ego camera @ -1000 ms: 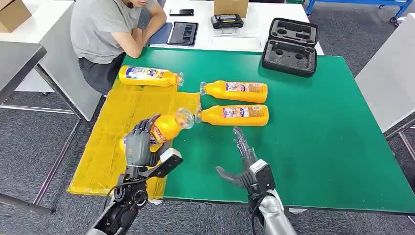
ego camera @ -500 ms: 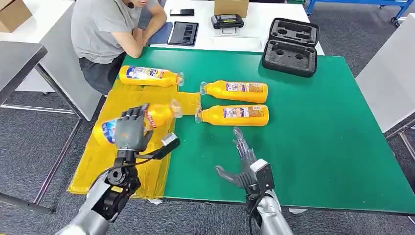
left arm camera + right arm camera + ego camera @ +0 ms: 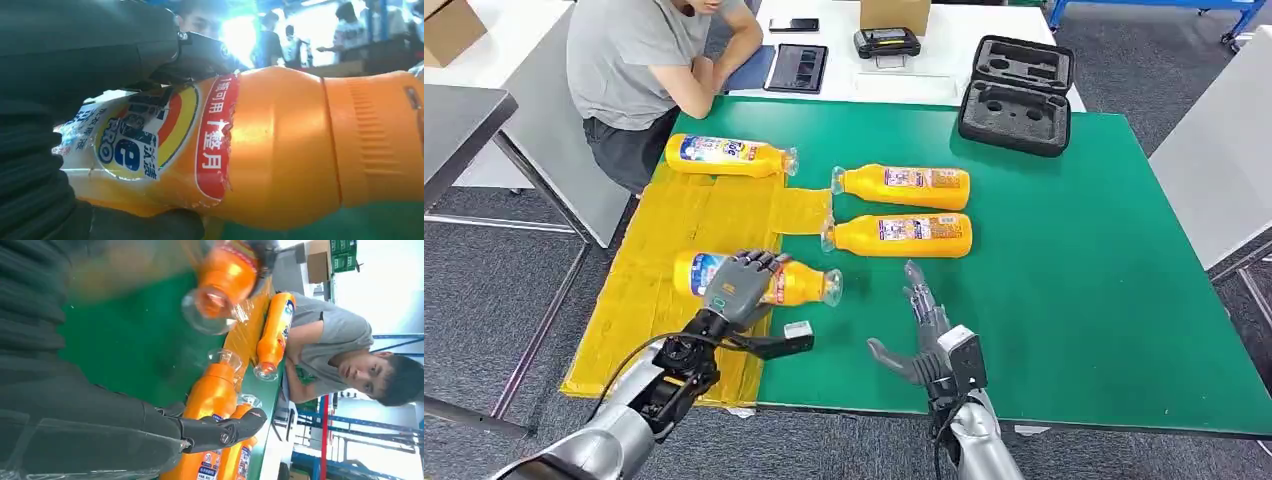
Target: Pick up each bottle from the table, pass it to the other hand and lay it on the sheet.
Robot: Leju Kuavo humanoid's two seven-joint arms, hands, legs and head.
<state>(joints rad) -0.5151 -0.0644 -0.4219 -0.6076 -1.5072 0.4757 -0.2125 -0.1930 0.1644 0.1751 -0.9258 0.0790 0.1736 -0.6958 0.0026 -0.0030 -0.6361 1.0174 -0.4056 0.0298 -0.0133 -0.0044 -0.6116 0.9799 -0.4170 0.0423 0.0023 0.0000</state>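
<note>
- The green table (image 3: pixel 1074 280) carried the yellow sheet (image 3: pixel 674 230) along its left side, the sheet's far end reaching a seated person (image 3: pixel 639 70).
- Two orange bottles (image 3: pixel 902 186) (image 3: pixel 899 234) lay flat on the bare green, long axes across the table, caps toward the sheet; the nearer one was just beyond the right hand (image 3: pixel 921 340), the closer hand to it, and its fingers were spread on nothing.
- The held orange bottle (image 3: pixel 759 279) lay sideways at the sheet's near right edge, cap overhanging green, gripped by the left hand (image 3: pixel 736 290).
- A fourth bottle (image 3: pixel 729 154) rested on the sheet's far end, leaving open sheet between.
</note>
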